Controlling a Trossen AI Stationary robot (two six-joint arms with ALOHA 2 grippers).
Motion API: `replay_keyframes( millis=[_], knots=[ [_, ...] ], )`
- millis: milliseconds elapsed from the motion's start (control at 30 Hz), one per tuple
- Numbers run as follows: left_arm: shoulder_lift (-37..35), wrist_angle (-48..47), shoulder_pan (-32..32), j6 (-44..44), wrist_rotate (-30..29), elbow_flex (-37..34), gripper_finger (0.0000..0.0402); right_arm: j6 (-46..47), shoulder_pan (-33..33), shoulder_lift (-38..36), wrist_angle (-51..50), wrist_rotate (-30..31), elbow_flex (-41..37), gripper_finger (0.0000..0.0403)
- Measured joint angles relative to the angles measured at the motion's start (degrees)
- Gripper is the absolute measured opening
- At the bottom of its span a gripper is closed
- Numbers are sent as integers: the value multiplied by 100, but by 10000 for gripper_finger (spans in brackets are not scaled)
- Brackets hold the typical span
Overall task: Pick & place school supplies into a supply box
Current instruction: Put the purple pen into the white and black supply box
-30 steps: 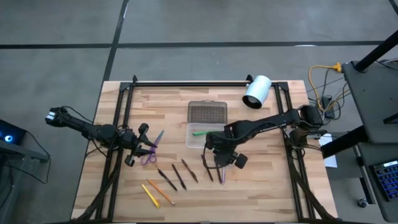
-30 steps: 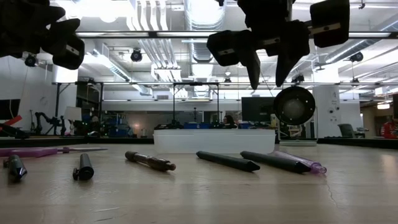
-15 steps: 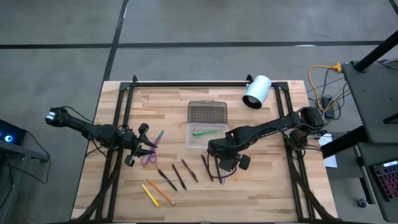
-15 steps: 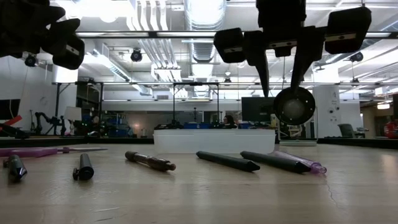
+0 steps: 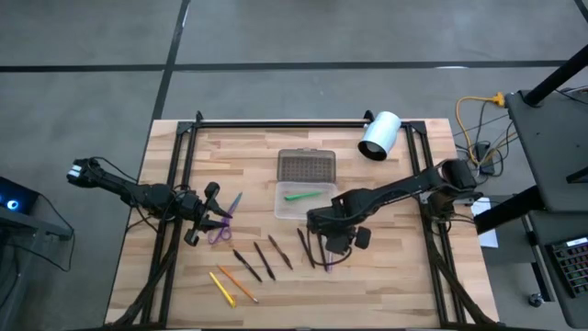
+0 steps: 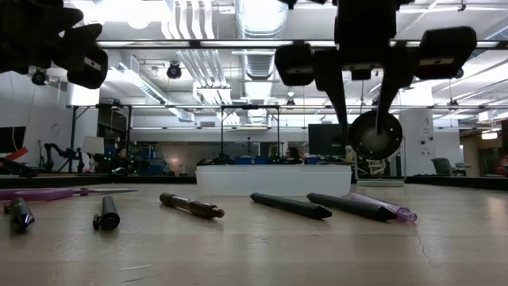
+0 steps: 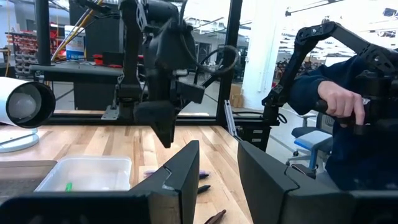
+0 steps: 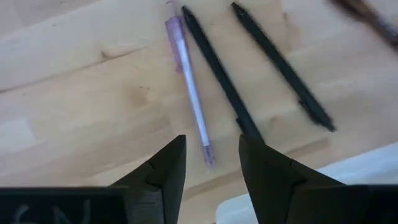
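The high view looks straight down from well above, taking in the whole table (image 5: 386,276) and the floor around it. The low view sits at table-top height, facing level across the wood into the room. The left wrist view looks across the table toward the other arm and a seated person (image 7: 348,112). The right wrist view points down, close over the pens (image 8: 214,62). Both the high and low views show the clear box (image 5: 299,200), seen also from the left wrist.
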Motion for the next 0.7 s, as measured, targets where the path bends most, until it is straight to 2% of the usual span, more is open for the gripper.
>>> replay_keyframes(
  millis=[233, 400, 700],
  knots=[
    [0, 1, 2, 0, 1, 1, 96, -214, 13, 255, 48, 21, 0, 139],
    [2, 1, 2, 2, 0, 2, 96, -274, 68, 396, 117, 449, 0, 131],
    [2, 0, 1, 0, 1, 2, 96, -474, 75, 609, 146, 591, 0, 118]
  ],
)
